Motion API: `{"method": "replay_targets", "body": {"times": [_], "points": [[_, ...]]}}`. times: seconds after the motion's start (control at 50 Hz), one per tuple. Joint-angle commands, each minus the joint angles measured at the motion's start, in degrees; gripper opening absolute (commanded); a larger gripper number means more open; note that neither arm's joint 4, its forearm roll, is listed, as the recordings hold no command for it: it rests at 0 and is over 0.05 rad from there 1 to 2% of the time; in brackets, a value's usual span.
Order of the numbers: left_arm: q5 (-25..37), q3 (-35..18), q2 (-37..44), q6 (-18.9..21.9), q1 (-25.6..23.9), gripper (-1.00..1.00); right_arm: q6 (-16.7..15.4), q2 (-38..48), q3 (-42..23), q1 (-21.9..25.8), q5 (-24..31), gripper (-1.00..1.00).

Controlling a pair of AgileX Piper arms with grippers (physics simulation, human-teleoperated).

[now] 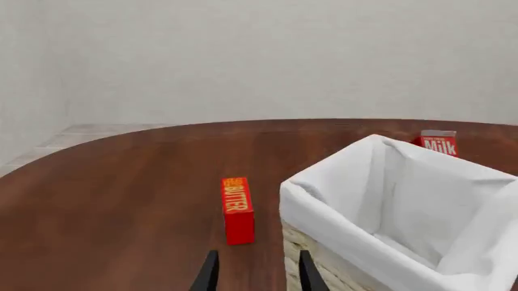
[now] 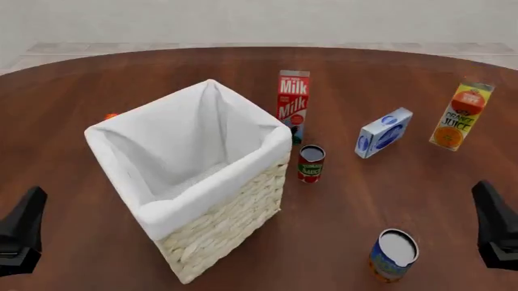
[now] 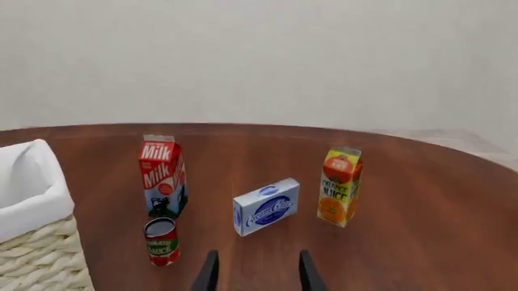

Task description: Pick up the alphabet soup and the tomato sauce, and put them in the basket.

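The alphabet soup [image 2: 393, 254], a squat blue and orange can with a pale lid, stands upright near the front edge, right of the basket [image 2: 218, 233]. Upright beside the basket's right corner, in front of the milk carton, is the tomato sauce [image 2: 311, 163] [image 3: 162, 241], a slim red can. The tall wicker basket [image 1: 324, 224] [image 3: 36, 254] has a white lining and nothing shows inside. My left gripper [image 2: 23, 227] [image 1: 257, 254] hangs open at the front left, near the basket's corner. My right gripper [image 2: 495, 224] [image 3: 256, 254] is open at the front right, with nothing between its fingers.
A red milk carton [image 2: 293, 100] [image 3: 162, 176] stands behind the tomato sauce. A blue and white box [image 2: 383, 132] [image 3: 266, 206] and an orange juice carton [image 2: 461, 116] [image 3: 339, 186] stand at the right. A red butter box [image 1: 237, 209] lies left of the basket.
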Motion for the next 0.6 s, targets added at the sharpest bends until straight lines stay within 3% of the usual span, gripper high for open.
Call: {"method": "replay_targets", "body": {"times": [0.02,0.28,0.4,0.6], "points": [[0.0,0.0,0.0,0.0,0.0,1.0,0.21,1.51,0.88,-0.28,-1.31,1.0],[0.0,0.0,0.0,0.0,0.0,1.0,-0.05,-0.73,0.9,-0.38,1.17,1.0],[0.0,0.0,0.0,0.0,0.0,1.0,1.75,-2.05,0.88,-1.23,2.16,1.0],[0.0,0.0,0.0,0.0,0.0,1.0,-0.16,1.73,-1.8,0.19,1.57,1.0]]}}
